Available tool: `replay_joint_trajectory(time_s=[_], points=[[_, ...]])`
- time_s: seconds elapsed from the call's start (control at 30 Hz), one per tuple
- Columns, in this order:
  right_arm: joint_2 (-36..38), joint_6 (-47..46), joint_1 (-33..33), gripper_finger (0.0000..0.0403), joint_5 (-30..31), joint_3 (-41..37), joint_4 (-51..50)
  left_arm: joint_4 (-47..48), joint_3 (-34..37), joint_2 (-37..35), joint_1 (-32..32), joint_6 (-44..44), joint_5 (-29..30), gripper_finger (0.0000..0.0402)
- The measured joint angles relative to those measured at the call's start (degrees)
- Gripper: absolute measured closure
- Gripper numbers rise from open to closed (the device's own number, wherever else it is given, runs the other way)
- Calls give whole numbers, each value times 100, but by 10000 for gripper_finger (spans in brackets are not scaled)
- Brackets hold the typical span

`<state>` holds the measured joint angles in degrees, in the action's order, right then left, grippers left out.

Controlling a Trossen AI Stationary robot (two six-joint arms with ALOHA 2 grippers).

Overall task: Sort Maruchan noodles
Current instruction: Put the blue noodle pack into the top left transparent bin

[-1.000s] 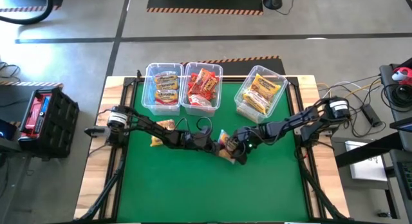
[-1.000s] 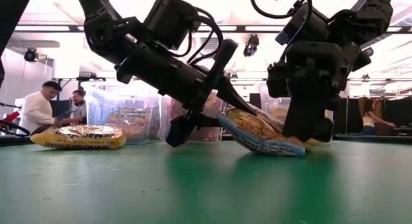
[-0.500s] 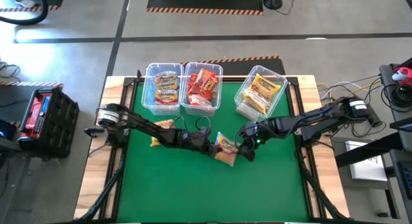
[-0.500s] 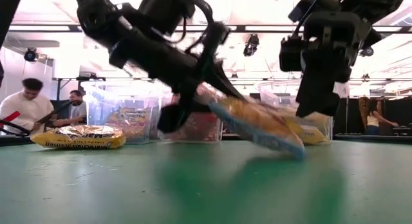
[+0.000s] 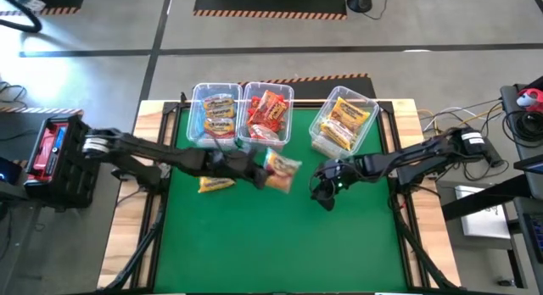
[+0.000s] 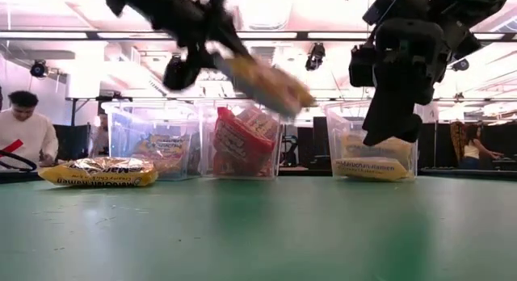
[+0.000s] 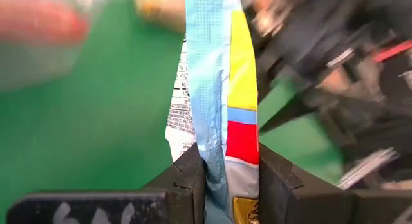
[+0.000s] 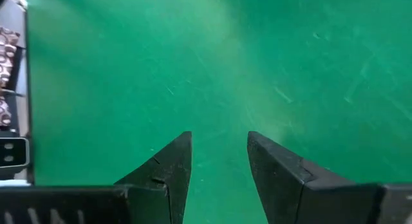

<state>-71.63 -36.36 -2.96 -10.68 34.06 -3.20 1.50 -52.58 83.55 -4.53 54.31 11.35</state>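
Left pincer (image 7: pixel 225 176) clamped on noodle packet (image 7: pixel 219 89)

3 clear plastic bins (image 5: pixel 268 115) of noodle packets, 1 packet (image 5: pixel 215 184) on the green mat, 1 packet (image 5: pixel 281 169) held aloft

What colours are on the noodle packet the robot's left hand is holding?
The packet is light blue along its edge, with yellow and red blocks beside it. The left wrist view shows it best, pinched in the left hand.

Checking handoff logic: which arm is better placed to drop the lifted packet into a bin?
Left. Its end effector is clamped on the packet, raised just in front of the middle bin. The right end effector hangs empty over bare mat.
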Motion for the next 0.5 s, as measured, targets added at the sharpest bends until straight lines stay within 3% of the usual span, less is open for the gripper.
replay_joint_trajectory(time_s=[0.17, 0.33, 0.5], points=[[-314, 34, 0, 262, 21, -1, 47, 362, -2, -1069, 184, -549, 477, 324], [-784, 8, 0, 262, 20, -2, 158, 1059, -9, -1978, 482, -1086, 1755, 324], [-1172, -4, 2, 262, -154, 33, 229, 2032, -9, -2446, 879, -1421, 3358, 324]])
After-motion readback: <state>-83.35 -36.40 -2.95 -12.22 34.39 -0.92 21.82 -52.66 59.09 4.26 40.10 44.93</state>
